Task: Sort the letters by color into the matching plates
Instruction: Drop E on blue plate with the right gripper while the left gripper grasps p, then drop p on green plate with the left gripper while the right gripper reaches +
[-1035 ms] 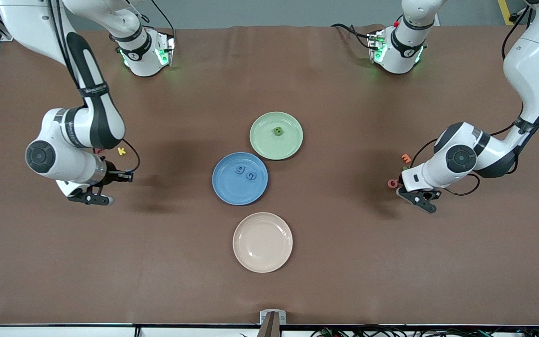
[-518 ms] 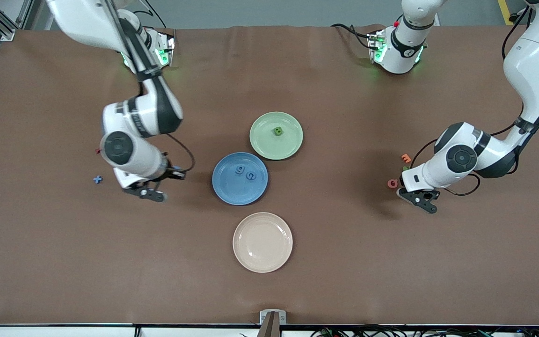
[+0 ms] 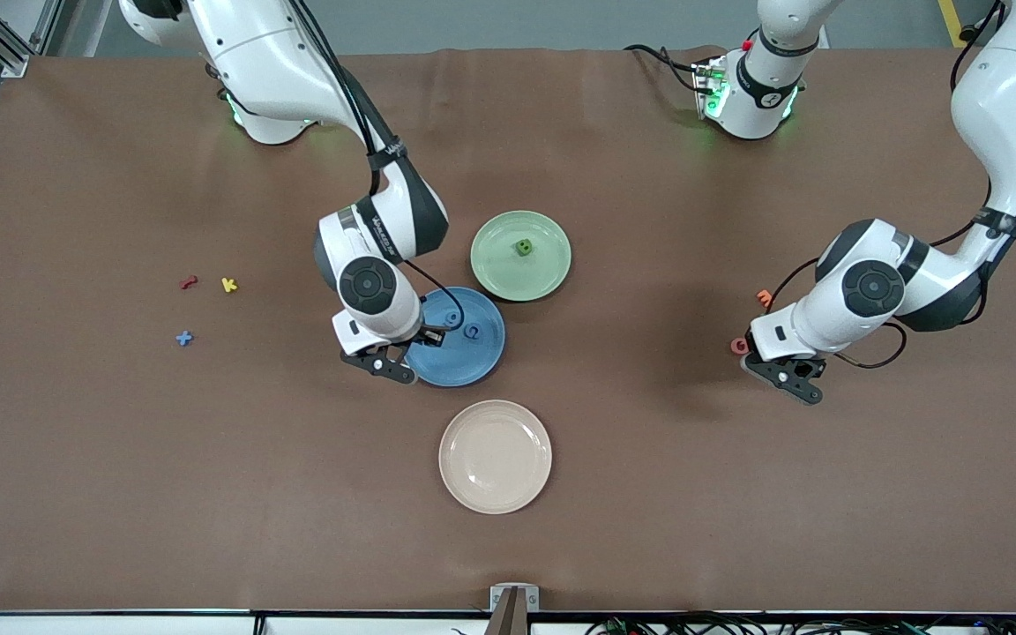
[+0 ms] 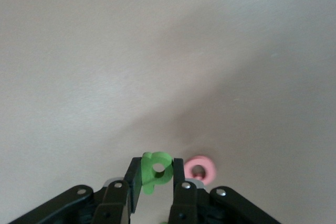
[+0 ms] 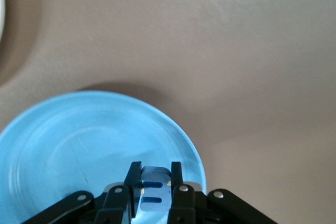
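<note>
My right gripper [image 3: 392, 367] is shut on a blue letter [image 5: 154, 191] and hangs over the rim of the blue plate [image 3: 473, 363], which also shows in the right wrist view [image 5: 79, 140]. Two blue letters [image 3: 473, 332] lie in that plate. The light green plate [image 3: 508, 269] holds one green letter [image 3: 523, 248]. My left gripper [image 3: 788, 377] is shut on a green letter [image 4: 156, 170] just above the table at the left arm's end. A blue cross-shaped letter [image 3: 183, 338] lies on the table toward the right arm's end.
A cream plate [image 3: 495, 456] sits nearer the front camera than the blue plate. A red letter [image 3: 188, 282] and a yellow letter [image 3: 228, 284] lie by the blue cross. An orange letter [image 3: 765, 297] and a pink ring letter [image 3: 740, 346] lie beside my left gripper.
My right arm has swung from the right arm's end of the table to the blue plate with its gripper shut. My left gripper has barely moved.
</note>
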Controlling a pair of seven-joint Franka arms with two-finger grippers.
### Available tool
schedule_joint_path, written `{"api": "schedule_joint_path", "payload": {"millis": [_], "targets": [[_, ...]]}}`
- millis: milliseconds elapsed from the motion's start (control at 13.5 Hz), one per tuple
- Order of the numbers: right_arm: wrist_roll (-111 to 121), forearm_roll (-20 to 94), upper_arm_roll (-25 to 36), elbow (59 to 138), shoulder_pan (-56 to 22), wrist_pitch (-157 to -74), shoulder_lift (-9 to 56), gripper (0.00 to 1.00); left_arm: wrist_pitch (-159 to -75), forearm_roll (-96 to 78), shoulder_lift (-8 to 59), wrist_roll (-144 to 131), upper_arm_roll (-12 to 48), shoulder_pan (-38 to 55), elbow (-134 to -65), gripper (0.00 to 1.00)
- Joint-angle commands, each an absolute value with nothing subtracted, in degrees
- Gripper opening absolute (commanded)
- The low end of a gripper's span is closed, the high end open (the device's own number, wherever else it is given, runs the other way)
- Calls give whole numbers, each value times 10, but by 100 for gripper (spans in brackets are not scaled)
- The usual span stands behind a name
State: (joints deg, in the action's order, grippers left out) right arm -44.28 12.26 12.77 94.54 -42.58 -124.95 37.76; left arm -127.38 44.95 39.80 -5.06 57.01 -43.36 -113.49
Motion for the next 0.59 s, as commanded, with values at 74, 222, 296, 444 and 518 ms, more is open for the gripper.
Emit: {"api": "schedule_joint_path", "payload": {"millis": [74, 222, 296, 444, 518], "targets": [[-446, 132, 126, 923, -427, -1264, 403, 16, -1238, 422, 386, -152, 626, -429, -1143, 0], [-446, 132, 126, 923, -427, -1264, 403, 17, -1238, 422, 388, -224, 645, -407, -1146, 0], [-446, 133, 126, 923, -427, -1264, 403, 20, -1238, 420, 388, -268, 645, -379, -1146, 0], [-446, 133, 126, 923, -428, -1263, 404, 54, -1238, 420, 390, -363, 645, -330, -1146, 0], [-446, 133, 125, 923, -431, -1263, 403, 88, -1238, 420, 392, -413, 644, -302, -1145, 0]]}}
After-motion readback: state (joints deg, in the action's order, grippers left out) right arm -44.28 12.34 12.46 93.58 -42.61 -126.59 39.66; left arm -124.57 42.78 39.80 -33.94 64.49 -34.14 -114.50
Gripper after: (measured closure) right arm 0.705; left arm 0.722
